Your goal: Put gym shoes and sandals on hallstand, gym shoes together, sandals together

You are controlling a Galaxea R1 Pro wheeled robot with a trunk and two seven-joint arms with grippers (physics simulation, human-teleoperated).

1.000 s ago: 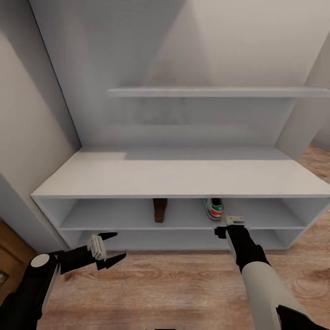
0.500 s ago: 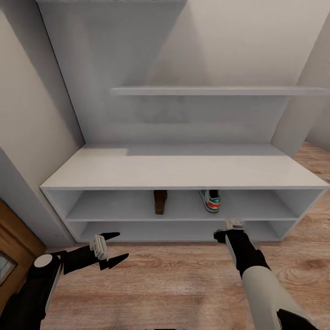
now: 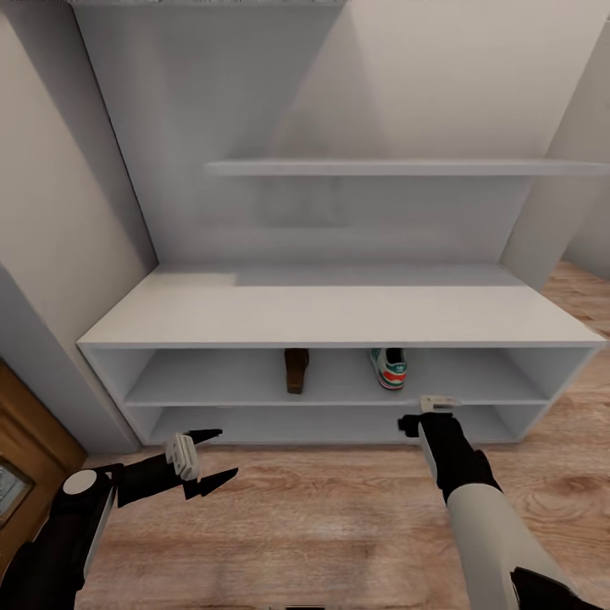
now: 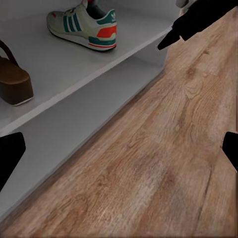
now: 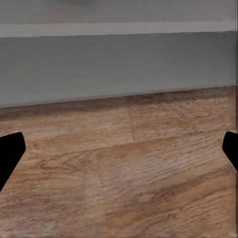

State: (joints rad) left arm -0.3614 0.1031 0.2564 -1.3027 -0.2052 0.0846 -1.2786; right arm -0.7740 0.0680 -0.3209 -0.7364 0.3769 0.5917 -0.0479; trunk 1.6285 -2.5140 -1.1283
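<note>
Gym shoe (image 3: 390,368) and sandal (image 3: 295,371) on the hallstand's (image 3: 339,315) upper shelf, well apart. Left pincer (image 3: 202,462) and right pincer (image 3: 430,415) wide open, empty, above the corridor floor (image 3: 322,525). Between fetches, apparently; next, find the other shoe and sandal.

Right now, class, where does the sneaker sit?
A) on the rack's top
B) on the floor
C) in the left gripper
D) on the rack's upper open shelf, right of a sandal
D: the sneaker rests on the upper open shelf of the rack, to the right of the sandal, apart from it.
</note>
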